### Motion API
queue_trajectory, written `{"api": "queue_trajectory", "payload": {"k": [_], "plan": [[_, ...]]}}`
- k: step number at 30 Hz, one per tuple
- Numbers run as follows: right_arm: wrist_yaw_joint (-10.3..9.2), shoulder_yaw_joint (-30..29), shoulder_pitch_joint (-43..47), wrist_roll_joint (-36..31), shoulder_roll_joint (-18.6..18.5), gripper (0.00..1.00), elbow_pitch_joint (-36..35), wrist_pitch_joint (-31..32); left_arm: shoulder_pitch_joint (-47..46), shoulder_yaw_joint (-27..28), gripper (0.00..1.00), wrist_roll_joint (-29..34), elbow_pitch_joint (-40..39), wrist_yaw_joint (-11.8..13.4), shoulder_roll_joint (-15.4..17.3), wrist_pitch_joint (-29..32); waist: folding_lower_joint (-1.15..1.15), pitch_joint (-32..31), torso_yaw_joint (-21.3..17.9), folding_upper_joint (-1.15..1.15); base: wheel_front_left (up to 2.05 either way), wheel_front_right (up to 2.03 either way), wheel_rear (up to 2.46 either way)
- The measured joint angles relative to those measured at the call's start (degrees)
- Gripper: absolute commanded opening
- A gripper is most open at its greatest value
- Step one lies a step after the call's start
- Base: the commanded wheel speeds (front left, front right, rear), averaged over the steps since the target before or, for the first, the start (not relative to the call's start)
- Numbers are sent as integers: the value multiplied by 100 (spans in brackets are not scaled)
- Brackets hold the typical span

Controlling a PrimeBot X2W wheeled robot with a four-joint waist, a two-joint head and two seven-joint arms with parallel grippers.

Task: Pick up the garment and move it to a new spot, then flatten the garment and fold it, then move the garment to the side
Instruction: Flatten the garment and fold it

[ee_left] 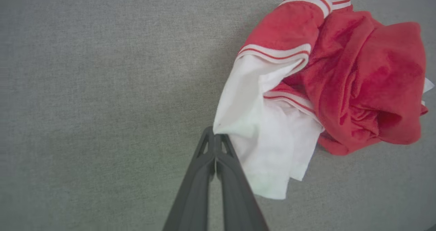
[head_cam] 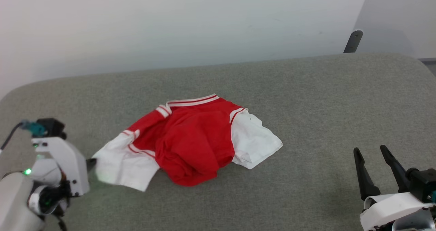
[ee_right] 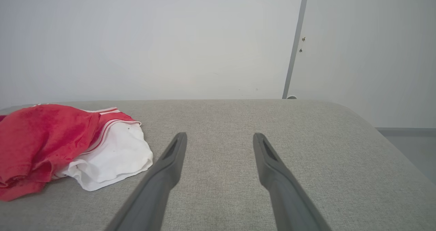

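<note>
left fingers closed on a sleeve of the crumpled shirt

the garment (head_cam: 190,139) lay in a crumpled heap near the middle of the grey fabric-covered table (head_cam: 316,98), a little toward the robot's left. its red body was bunched into folds at the centre, with the striped neck trim along the far edge and one white sleeve spread out flat to each side. in the left wrist view the garment (ee_left: 340,74) filled the upper right, its white sleeve reaching down toward the camera. in the right wrist view the garment (ee_right: 41,139) sat at the left edge, the other white sleeve lying on the table.

the left gripper (head_cam: 91,163) was low at the left end of the shirt. its fingers were pressed together with no gap, and they pinched the outer corner of the white sleeve, as the left wrist view of the left gripper (ee_left: 215,135) showed.

the right gripper (head_cam: 371,151) was at the lower right, well apart from the shirt, above bare table. its fingers were spread wide with nothing between them, seen plainly in that arm's own view of the right gripper (ee_right: 219,139).

a pale wall (head_cam: 170,26) rose behind the table.
</note>
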Motion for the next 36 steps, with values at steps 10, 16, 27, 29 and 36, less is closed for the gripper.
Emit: {"api": "queue_trajectory", "payload": {"k": [10,16,27,29,36], "plan": [[0,7,-4,29,-57,100,-93,79,137,69,0,18,656,30,-22,-392,0,46,-35,0,0,0,0],[1,13,-8,22,-75,100,-115,129,54,31,40,14,1037,-76,-221,-637,0,49,-14,0,0,0,0],[0,116,5,93,-238,100,-66,327,-90,-21,100,125,938,-226,-318,-1384,0,-166,304,0,0,0,0],[0,145,6,116,-264,100,-71,402,-84,-8,100,186,789,-237,-310,-1636,0,-214,396,0,0,0,0],[0,283,3,291,-416,100,-40,842,264,81,100,465,109,-169,-298,-2665,0,-360,783,0,0,0,0]]}}
